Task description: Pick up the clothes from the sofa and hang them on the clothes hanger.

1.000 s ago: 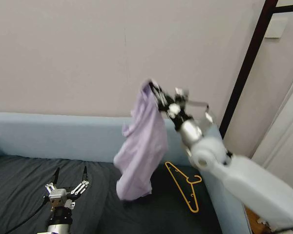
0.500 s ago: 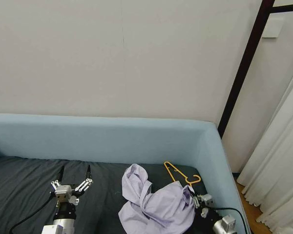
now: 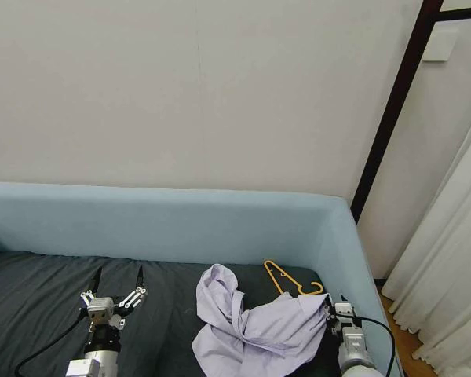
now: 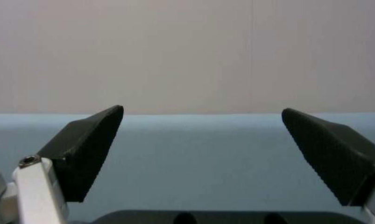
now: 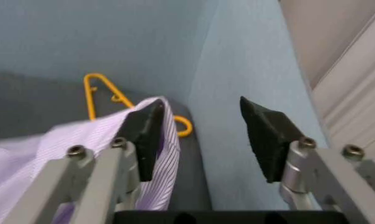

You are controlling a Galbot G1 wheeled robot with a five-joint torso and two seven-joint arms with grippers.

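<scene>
A lavender striped shirt lies crumpled on the dark seat of a pale blue sofa, at about 5 o'clock in the head view. A yellow hanger rests at the shirt's 1 o'clock, partly hidden by the cloth. The right gripper sits at the shirt's 3 o'clock beside the sofa's arm, its claw apart, with a fold of fabric lying against one finger. The left gripper hovers at the shirt's 9 o'clock, well apart from it, its claw spread wide.
</scene>
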